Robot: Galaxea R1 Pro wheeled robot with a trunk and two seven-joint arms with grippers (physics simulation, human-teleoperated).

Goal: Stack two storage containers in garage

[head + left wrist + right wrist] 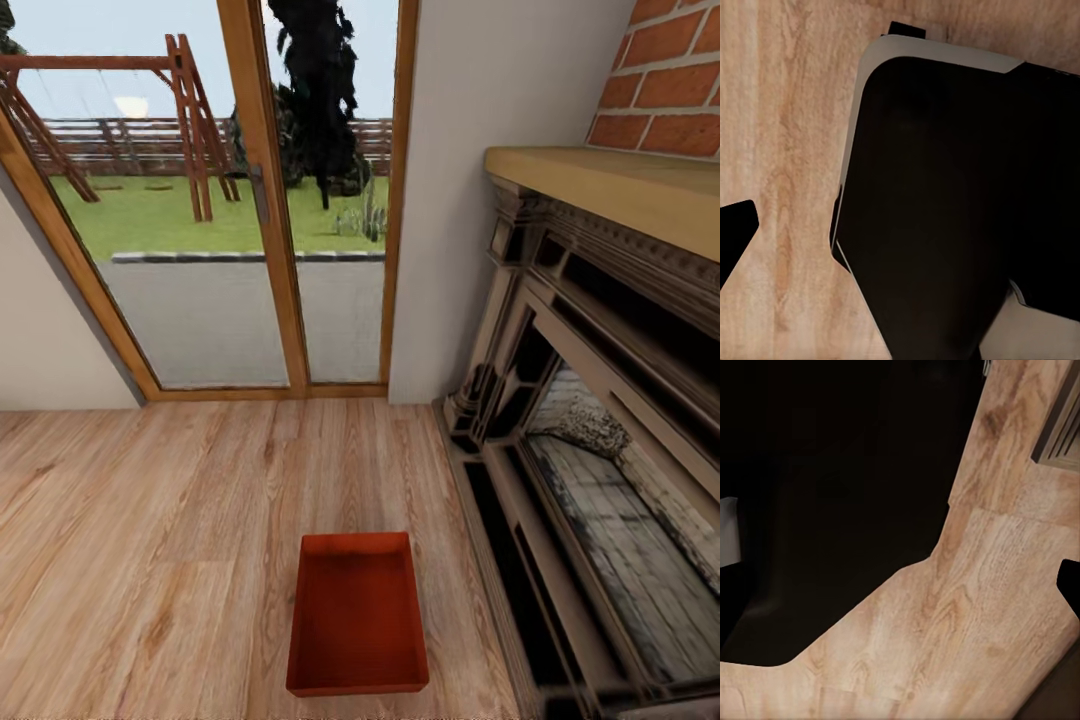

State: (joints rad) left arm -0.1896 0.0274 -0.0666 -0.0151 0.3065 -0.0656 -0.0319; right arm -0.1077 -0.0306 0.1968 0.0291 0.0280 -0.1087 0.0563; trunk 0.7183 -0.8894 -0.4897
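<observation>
one storage container (357, 615) sits on the light wood plank floor (150, 540) of the living room, low in the head view and just beside the fireplace (590, 470) hearth, its long axis pointing toward the glass patio door (265, 200). it lies straight ahead of the robot, which looks like a deliberate line-up: the base seems parked so both arms could come down either side of the bin for a two-handed lift, though that is a judgement. the bin is a plain red-orange rectangular tray with smooth straight walls, an open top and nothing in it; its thin flat rim should give firm edges to press against. the planks are matte, pale and grained. the fireplace surround is dark carved wood under a light wooden mantel (610, 185), with red brick (665, 80) above and pale worn brick lining the firebox. both wrist views look down over the same planks past the robot's dark, grey-edged body panels; a dark sliver at the frame edge in each may be a fingertip, but i cannot tell whether either gripper is wide or narrow. nothing appears to be held yet.
</observation>
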